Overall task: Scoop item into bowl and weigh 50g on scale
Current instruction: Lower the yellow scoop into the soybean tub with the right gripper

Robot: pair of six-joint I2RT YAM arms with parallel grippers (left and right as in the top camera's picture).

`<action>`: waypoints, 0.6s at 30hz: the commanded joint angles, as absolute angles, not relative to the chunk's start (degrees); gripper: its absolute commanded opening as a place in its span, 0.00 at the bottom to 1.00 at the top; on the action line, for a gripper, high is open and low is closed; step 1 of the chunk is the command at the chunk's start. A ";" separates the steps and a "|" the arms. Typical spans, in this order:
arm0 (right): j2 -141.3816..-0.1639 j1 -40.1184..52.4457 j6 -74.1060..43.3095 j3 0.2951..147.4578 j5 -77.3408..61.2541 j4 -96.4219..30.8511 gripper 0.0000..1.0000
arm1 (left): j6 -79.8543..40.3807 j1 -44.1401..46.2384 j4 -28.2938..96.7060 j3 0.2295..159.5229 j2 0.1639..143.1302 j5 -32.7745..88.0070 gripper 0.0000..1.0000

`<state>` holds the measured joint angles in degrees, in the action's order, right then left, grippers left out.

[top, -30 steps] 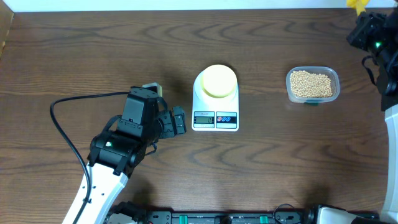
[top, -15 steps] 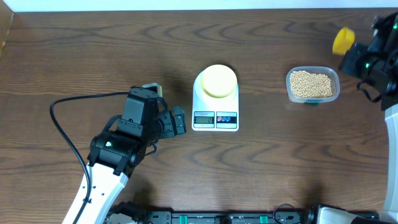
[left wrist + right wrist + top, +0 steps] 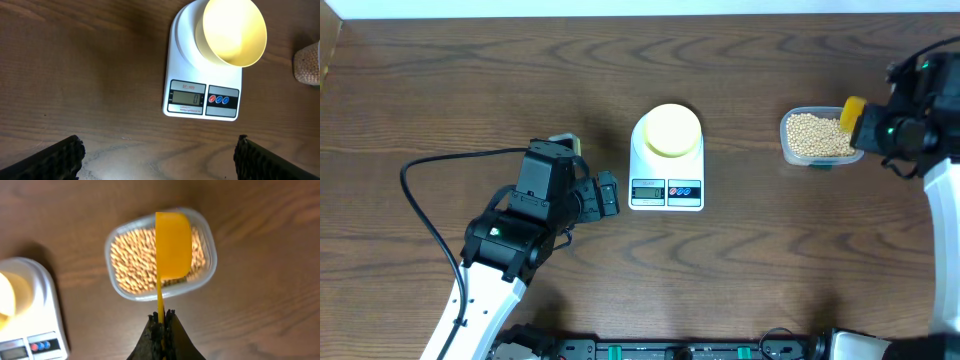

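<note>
Right gripper (image 3: pixel 161 317) clamps yellow scoop (image 3: pixel 172 242) over the tub (image 3: pixel 114 282) of beans (image 3: pixel 132 260) to dip; bowl (image 3: pixel 232 32) waits on zeroed scale (image 3: pixel 200 100); left gripper (image 3: pixel 160 157) open, empty.

Empty bowl (image 3: pixel 671 131) atop white scale (image 3: pixel 665 192); tan beans (image 3: pixel 815 138) lie apart.

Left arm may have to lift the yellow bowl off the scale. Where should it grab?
Probably pinch the bowl by its rim from above, one left gripper finger inside, one outside. It sits upright, open and empty on the scale, so the thin wall is exposed.
</note>
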<state>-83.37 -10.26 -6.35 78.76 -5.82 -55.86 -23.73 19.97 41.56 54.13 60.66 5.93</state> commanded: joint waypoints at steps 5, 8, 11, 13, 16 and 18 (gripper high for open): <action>-85.10 -10.41 -5.06 73.73 -4.78 -51.72 0.01 | -22.79 19.68 41.56 54.24 60.66 6.00 0.98; -85.47 -10.41 -5.06 71.59 -4.84 -49.04 0.01 | -22.79 19.68 41.56 54.24 60.66 6.00 0.98; -85.52 -10.41 -5.08 69.14 -5.08 -46.68 0.01 | -22.79 19.68 41.56 54.24 60.66 6.00 0.98; -85.52 -10.41 -5.10 67.72 -5.10 -44.47 0.01 | -22.79 19.68 41.56 54.24 60.66 6.00 0.98; -85.52 -10.41 -5.52 66.11 -6.85 -41.36 0.01 | -22.81 19.68 41.56 54.24 60.66 6.00 0.98; -85.52 -10.41 -5.52 65.08 -8.78 -39.11 0.01 | -22.79 19.68 41.56 54.24 60.66 6.00 0.98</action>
